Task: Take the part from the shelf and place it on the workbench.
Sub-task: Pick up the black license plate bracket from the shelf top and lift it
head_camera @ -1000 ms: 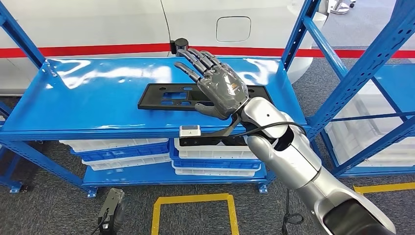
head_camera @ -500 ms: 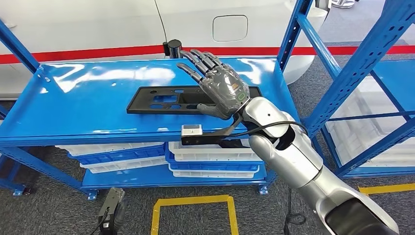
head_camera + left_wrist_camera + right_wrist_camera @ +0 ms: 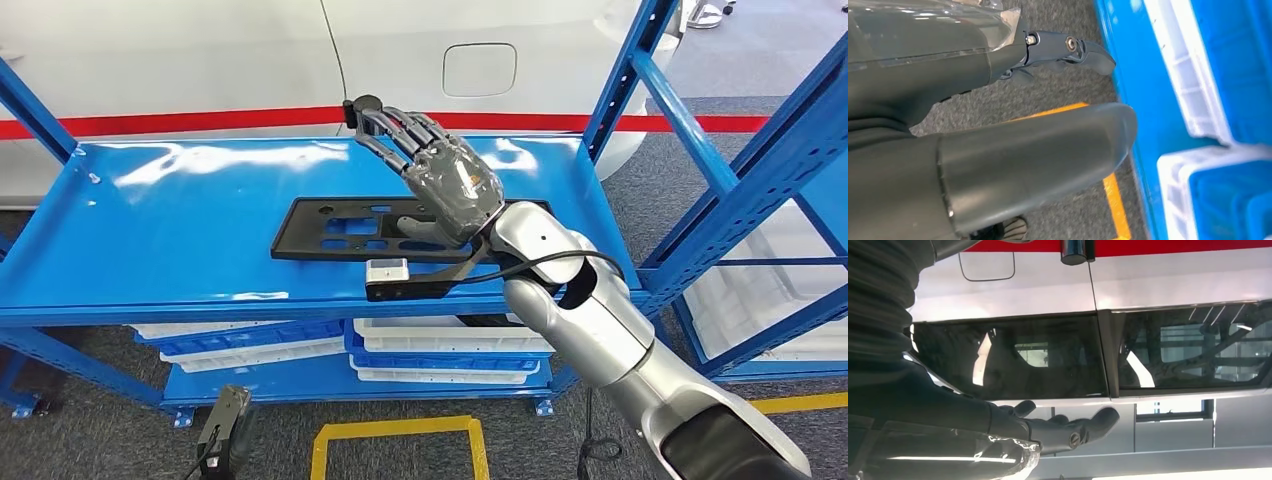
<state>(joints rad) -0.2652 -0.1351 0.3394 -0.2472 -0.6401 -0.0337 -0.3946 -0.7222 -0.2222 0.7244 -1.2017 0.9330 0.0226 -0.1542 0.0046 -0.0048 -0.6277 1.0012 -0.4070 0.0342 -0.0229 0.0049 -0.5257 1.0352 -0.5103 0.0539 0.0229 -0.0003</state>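
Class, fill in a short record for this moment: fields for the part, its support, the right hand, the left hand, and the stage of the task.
Part: flat black panel with cut-outs
Support: lying flat on the blue shelf, top level
Right hand: open, fingers spread, over the panel's right end, gripping nothing
Left hand: hanging low by the grey floor, holding nothing
Stage: part not yet lifted

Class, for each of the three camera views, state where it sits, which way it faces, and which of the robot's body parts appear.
Head view: high on the body, facing down at the blue shelf and black part; right hand over it.
Left wrist view: faces the floor; left hand.
Right wrist view: faces the white car; right hand. Shared with head view: car, right hand.
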